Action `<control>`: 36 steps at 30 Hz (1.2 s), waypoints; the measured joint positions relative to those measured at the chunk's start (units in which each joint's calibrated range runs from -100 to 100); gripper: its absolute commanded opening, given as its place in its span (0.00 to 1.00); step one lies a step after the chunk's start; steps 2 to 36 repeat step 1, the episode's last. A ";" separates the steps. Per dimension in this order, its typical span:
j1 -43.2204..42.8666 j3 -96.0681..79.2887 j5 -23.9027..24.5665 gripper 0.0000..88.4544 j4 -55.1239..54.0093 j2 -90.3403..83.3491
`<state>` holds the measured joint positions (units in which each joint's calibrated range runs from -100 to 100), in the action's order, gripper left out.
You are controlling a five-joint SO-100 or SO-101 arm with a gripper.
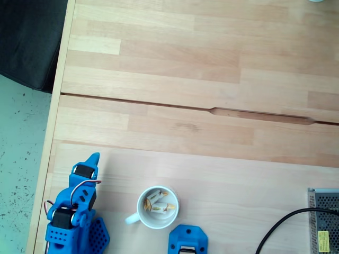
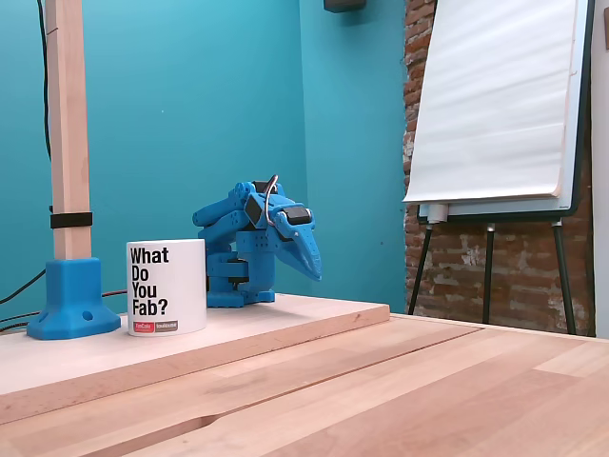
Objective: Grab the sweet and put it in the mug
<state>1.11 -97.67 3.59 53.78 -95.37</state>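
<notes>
Item: mug (image 1: pixel 157 207), lower centre, w/ two sweets (image 1: pixel 159 201) inside. Arm folded lower left; hand (image 1: pixel 93 160) empty, jaws look closed. Risk: unfolding arm clips mug, tips it.

Mugs: one white mug (image 1: pixel 157 208) on the worktop (image 1: pixel 212 121), lettered "What Do You Fab?" in a fixed view (image 2: pixel 166 286).
Sweets: two, both inside the mug, one sweet (image 1: pixel 154 198) beside the other sweet (image 1: pixel 163 207).
Robot arms: one blue arm (image 1: pixel 74 217), folded.
Blue post bases: one (image 1: pixel 187 239).
Flipchart easels: one (image 2: pixel 495 114).
</notes>
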 measured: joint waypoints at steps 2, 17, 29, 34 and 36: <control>0.00 0.00 0.00 0.00 0.00 0.00; 0.00 0.00 0.00 0.00 0.00 0.00; 0.00 0.00 0.00 0.00 0.00 0.00; 0.00 0.00 0.00 0.00 0.00 0.00; 0.00 0.00 0.00 0.00 0.00 0.00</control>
